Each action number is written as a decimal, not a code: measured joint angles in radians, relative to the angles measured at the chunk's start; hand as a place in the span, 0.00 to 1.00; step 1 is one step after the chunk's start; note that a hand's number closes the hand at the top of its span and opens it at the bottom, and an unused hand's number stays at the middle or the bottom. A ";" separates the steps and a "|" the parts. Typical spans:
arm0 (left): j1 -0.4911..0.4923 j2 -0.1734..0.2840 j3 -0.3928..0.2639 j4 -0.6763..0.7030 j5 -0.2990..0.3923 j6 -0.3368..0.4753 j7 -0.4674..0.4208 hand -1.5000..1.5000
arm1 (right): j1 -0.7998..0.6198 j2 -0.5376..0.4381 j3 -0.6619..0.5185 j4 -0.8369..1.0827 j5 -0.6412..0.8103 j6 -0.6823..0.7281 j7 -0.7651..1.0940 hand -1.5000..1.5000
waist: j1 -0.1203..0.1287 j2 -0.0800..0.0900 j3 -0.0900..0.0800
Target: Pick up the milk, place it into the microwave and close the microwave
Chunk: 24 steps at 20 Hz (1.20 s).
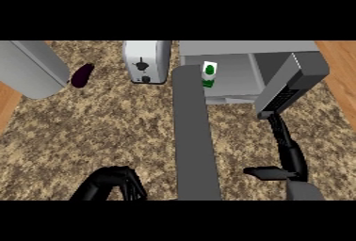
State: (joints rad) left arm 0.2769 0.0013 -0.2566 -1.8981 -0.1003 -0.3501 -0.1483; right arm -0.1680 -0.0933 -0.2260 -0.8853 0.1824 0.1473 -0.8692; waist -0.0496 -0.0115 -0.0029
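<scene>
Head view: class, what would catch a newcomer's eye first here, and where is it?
The open microwave at the top, its door swung out down the middle of the view, with the milk carton standing inside. The right hand reaches up with straight fingers to the microwave's lower right edge. A dark eggplant lies upper left beside the toaster.

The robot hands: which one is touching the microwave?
The right robot hand: its straight fingers reach up to the open microwave. The left robot hand sits curled near the bottom, touching nothing.

surface (104,136): speckled brown-and-cream stone look, rough-grained, matt
toaster (147,60): pale brushed metal, soft sheen
microwave (243,70): grey metal look, smooth, matt
eggplant (82,75): dark purple skin, smooth
milk (209,74): white carton, green print, matt
</scene>
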 measured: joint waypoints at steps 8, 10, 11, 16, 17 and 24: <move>-0.215 0.004 -0.072 0.215 -0.079 -0.011 0.054 1.00 | 0.269 -0.018 0.008 -0.354 -0.045 0.028 0.083 0.00 | 0.006 0.008 0.001; -0.274 0.003 -0.105 0.290 -0.111 -0.017 0.061 1.00 | 0.326 -0.022 0.006 -0.404 -0.049 0.032 0.077 0.00 | 0.004 0.009 0.001; -0.299 0.002 -0.133 0.324 -0.124 -0.005 0.064 1.00 | 0.348 -0.025 0.003 -0.433 -0.056 0.036 0.088 0.00 | 0.007 0.010 0.001; -0.461 0.002 -0.227 0.592 -0.109 0.088 -0.026 1.00 | 0.430 -0.074 -0.034 -0.531 -0.113 0.103 0.086 0.00 | 0.007 0.013 0.001; -0.483 0.003 -0.261 0.636 -0.096 0.117 -0.049 1.00 | 0.444 -0.073 -0.033 -0.557 -0.125 0.115 0.091 0.00 | 0.006 0.013 0.001; -0.632 0.005 -0.522 0.847 0.081 0.319 -0.122 1.00 | 0.497 -0.104 -0.044 -0.683 -0.203 0.199 0.110 0.00 | -0.027 0.020 0.000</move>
State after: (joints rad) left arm -0.3549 0.0059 -0.7783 -1.0513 -0.0191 -0.0312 -0.2698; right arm 0.3291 -0.1976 -0.2699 -1.5681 -0.0208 0.3462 -0.7591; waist -0.0766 0.0081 -0.0031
